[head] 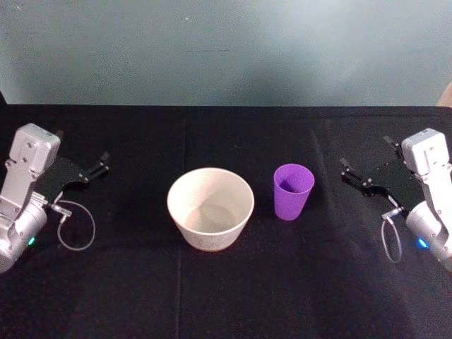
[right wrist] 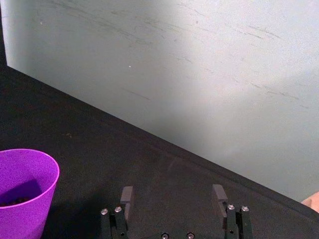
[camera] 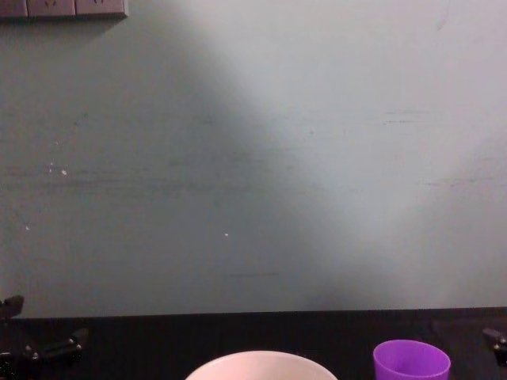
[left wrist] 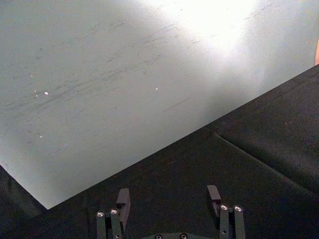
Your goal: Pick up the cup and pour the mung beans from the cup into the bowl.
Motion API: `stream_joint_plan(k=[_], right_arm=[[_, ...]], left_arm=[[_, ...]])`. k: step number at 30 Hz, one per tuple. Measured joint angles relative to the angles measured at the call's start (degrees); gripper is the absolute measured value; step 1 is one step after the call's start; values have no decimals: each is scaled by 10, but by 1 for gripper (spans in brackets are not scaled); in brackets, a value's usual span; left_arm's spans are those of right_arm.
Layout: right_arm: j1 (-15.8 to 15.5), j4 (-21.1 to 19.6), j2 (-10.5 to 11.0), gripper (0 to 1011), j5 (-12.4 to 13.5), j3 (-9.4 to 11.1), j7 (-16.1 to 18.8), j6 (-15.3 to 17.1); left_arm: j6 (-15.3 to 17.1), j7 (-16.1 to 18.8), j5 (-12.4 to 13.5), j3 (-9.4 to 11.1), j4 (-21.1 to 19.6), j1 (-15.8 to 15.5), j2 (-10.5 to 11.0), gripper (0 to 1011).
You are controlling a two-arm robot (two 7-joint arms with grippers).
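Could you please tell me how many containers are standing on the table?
2: the bowl stands near the middle of the table, and the cup stands upright just to its right, not touching it.

On the black cloth-covered table [head: 226, 296], the small purple plastic cup [head: 291, 205] stands near three o'clock of the wide round pale-rimmed bowl [head: 212, 236].

Your left gripper [head: 97, 167] sits at mid-left of the head view, fingers spread apart; your right gripper [head: 354, 174] mirrors it at mid-right, likewise spread.
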Motion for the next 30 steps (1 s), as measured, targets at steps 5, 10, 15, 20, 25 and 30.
stream_joint_plan(k=[5,10,15,20,25,30], right_arm=[[0,0,0,1003,0,0,0,0],[0,0,0,1003,0,0,0,0],[0,0,0,1003,0,0,0,0],[0,0,0,1003,0,0,0,0],[0,0,0,1003,0,0,0,0],[0,0,0,1003,0,0,0,0]], left_arm=[[0,0,0,0,0,0,0,1000],[0,0,0,0,0,0,0,1000],[0,0,0,0,0,0,0,1000],[0,0,0,0,0,0,0,1000],[0,0,0,0,0,0,0,1000],[0,0,0,0,0,0,0,1000]])
